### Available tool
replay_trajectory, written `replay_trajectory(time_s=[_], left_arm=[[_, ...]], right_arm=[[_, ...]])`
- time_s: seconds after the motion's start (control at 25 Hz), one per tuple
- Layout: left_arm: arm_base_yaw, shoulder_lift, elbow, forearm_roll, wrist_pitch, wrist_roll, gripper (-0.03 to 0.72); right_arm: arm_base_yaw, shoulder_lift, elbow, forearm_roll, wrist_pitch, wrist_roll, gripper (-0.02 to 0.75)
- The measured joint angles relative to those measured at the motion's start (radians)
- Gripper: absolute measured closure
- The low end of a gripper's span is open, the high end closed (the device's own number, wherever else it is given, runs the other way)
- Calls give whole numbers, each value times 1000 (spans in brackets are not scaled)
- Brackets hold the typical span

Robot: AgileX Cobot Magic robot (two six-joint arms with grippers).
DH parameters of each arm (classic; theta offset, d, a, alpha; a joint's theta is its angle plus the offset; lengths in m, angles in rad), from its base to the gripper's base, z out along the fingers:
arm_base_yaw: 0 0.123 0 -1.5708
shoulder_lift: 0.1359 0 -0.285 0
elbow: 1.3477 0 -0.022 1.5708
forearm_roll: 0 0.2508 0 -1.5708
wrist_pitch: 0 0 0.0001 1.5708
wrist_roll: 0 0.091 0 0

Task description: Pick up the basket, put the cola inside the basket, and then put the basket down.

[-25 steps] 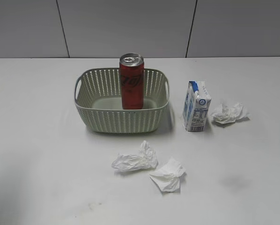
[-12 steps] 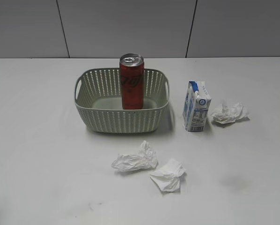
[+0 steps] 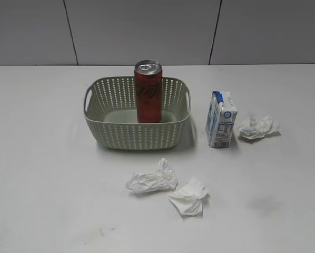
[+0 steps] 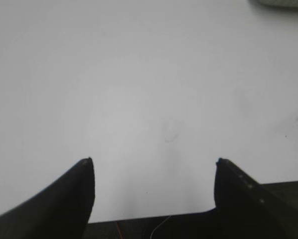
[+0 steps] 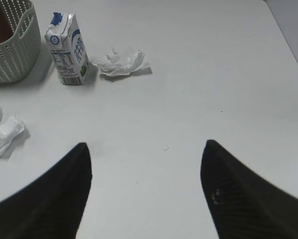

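White table (image 3: 47, 174) carries everything. Green basket (image 3: 136, 132) sits near middle, flat on table. Milk carton (image 3: 220, 126) stands at 3 o'clock from basket, just beside it. One crumpled paper (image 3: 258, 127) at 3 o'clock from carton, close. Two more paper balls (image 3: 168, 188) at 6 o'clock from basket, close to each other.

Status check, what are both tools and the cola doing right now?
Left tool open, empty, over bare table. Right tool open, empty. Cola upright inside basket, basket on table. Nothing blocking; milk carton stands beside it.
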Motion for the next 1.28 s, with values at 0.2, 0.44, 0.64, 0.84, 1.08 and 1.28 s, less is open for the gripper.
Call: replay_trajectory(time_s=[0.2,0.44,0.64,0.84,1.08,1.28], left_arm=[[0,-123,0,0,0,0,122],[0,-257,0,0,0,1,123],[0,-364,0,0,1,1,129],[0,-418,0,2,2,1,130],[0,-417,0,4,2,1,131],[0,-417,0,4,2,1,131]], right_arm=[[0,0,0,0,0,0,206],[0,0,0,0,0,0,206],[0,0,0,0,0,0,206],[0,0,1,0,-1,0,206],[0,0,1,6,-1,0,206],[0,0,1,106,-2,1,206]])
